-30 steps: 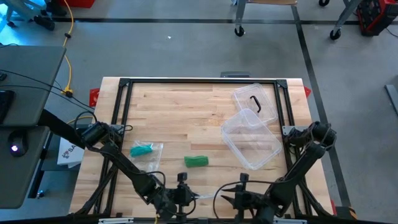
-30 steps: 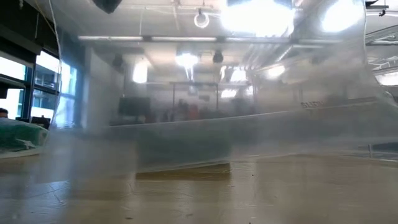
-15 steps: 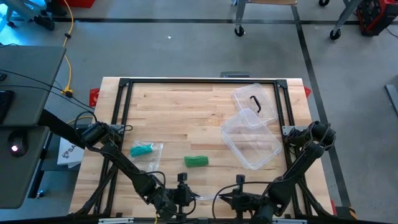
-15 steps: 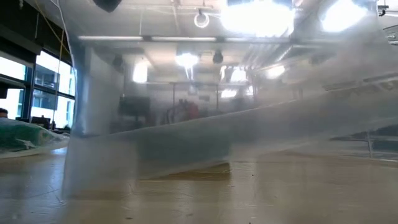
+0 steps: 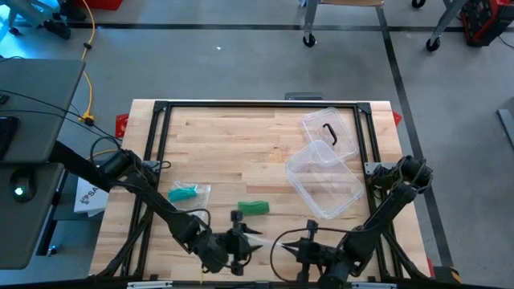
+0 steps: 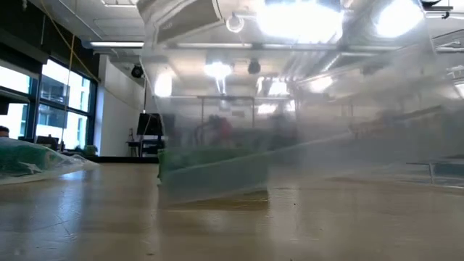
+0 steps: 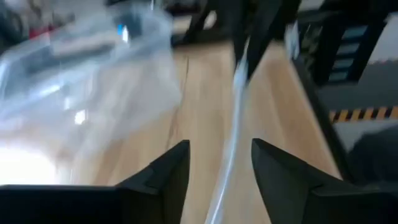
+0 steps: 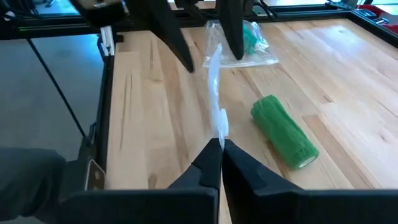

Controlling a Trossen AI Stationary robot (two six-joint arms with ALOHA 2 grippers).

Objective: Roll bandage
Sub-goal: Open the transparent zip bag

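Pale wood table [image 5: 241, 152], grey floor [image 5: 241, 64] beyond.

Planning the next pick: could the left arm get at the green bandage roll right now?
Probably yes. The roll lies bare on the table, just ahead of the left tool, whose fingers stand open. Only the thin plastic strip pinched in the shut right tool hangs between them.

- High view: overhead, looking straight down on the whole wooden table [image 5: 241, 144] and the floor around it.
- Low view: at tabletop level, facing the room; a clear plastic sheet [image 6: 290, 109], probably very near the lens, veils most of it.
- Wrist views: close above the table, facing each other; only the right one shares the green bandage roll [image 8: 284, 131] with the high view.
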